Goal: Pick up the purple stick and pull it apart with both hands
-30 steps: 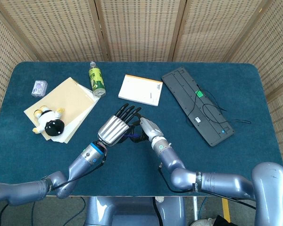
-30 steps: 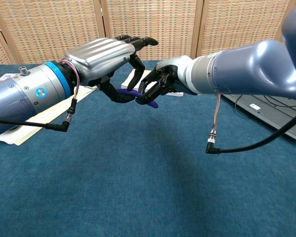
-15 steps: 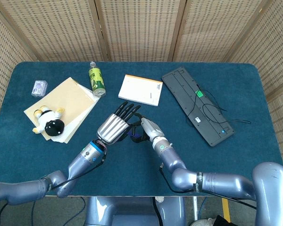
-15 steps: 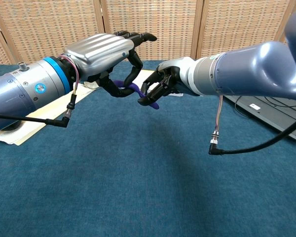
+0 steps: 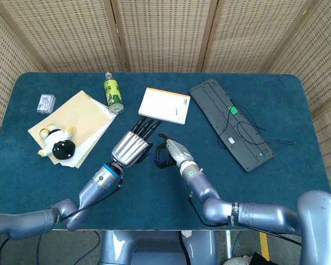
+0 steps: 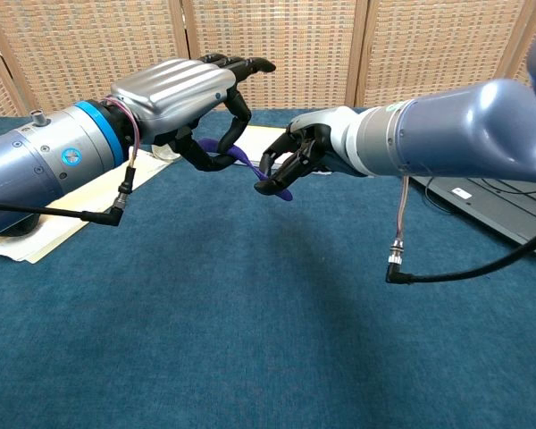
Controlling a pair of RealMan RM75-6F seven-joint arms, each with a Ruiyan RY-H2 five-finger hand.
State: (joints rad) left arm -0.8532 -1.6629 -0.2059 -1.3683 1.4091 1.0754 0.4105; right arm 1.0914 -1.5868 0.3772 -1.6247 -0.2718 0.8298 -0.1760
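Observation:
The purple stick [image 6: 230, 155] hangs in the air above the blue table [image 5: 276, 182], held at both ends. My left hand [image 6: 183, 96] pinches its left end between thumb and a curled finger, the other fingers stretched forward. My right hand [image 6: 300, 157] grips the right end, whose purple tip [image 6: 280, 189] pokes out below the fingers. In the head view the left hand [image 5: 131, 148] and right hand [image 5: 174, 153] face each other, with a bit of the stick [image 5: 156, 160] showing between them. Whether the stick's two halves are still joined is hidden by the fingers.
A black keyboard [image 5: 231, 124] with its cable lies at the back right. A white notebook [image 5: 164, 105], a green bottle [image 5: 113, 94], a yellow folder [image 5: 77, 118] with a plush toy [image 5: 56, 141] on it and a small clear box [image 5: 46, 102] lie behind and to the left.
The hands have drawn slightly apart: the left has shifted left, the right has shifted right. The stick shows more stretched out between them.

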